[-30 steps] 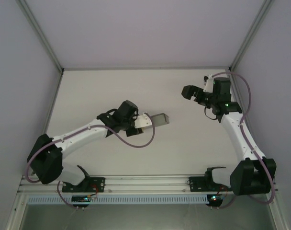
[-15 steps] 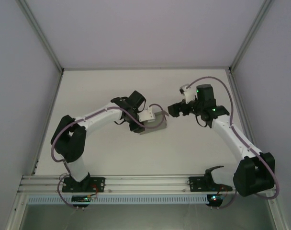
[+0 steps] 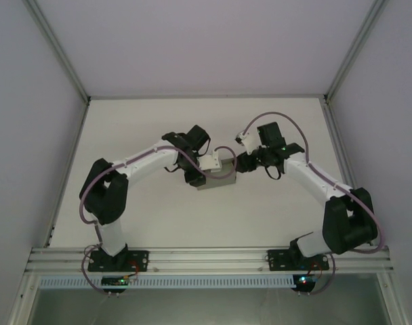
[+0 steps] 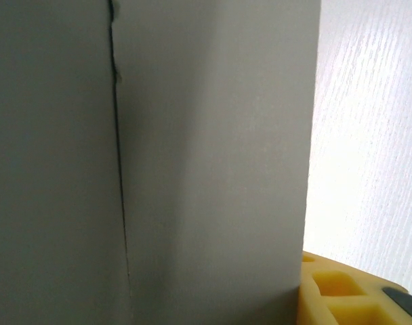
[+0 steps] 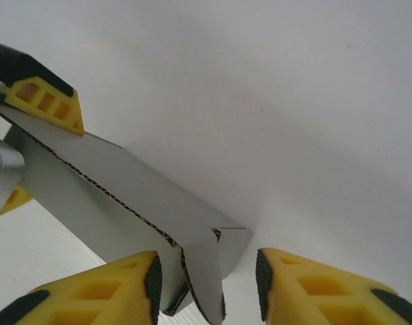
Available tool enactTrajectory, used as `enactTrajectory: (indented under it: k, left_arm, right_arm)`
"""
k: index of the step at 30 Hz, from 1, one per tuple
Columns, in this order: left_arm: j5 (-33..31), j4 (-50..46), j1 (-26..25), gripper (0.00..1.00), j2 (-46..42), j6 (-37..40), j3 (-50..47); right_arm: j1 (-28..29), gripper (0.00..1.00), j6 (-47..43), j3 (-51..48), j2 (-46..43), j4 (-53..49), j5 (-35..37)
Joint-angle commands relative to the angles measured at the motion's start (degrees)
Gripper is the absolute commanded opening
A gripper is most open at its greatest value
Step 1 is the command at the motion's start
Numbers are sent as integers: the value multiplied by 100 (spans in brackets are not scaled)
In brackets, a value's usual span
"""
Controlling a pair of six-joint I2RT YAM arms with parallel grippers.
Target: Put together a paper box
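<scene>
The left gripper (image 3: 213, 169) is clamped on the paper box (image 3: 225, 180) at the centre of the top view, while the box's other end is straddled, ungripped, by the right gripper (image 5: 206, 288), jaws parted.

Lighting bright, even, diffuse; shadows soft. Left wrist: paper box (image 4: 206, 162) slightly out of focus; worktop (image 4: 368, 135) possibly overexposed.

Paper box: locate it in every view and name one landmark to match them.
Top external: paper box near mid-frame, between the left hand and right hand.
Left wrist: grey creased panel from the left edge past centre.
Right wrist: from the left edge to bottom centre, its end between the right hand's fingers.
Landmark: the left hand's yellow finger on the box, bottom right in left wrist, upper left in right wrist.
</scene>
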Motion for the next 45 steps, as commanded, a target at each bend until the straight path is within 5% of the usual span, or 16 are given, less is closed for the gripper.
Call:
enactTrajectory:
  k: [1, 8, 14, 21, 34, 45]
  left_arm:
    - [-157, -470, -20, 42, 181, 214, 169]
    - [-247, -527, -29, 42, 261, 245, 327]
    - [-242, -422, -28, 43, 273, 254, 342]
    - [-197, -356, -27, 44, 345, 220, 349]
    - [-164, -280, -29, 46, 298, 224, 305]
    - [-223, -223, -32, 51, 235, 106, 349]
  right_arm:
    - [34, 33, -60, 241, 84, -202, 15]
    - [71, 2, -48, 405, 218, -702, -87]
    - [480, 2, 811, 90, -118, -273, 896]
    - [918, 0, 2914, -1166, -576, 1886, 1915]
    - [1154, 0, 3201, -1381, -633, 1670, 2360]
    - [1444, 0, 2730, -2866, -1044, 3573, 2644]
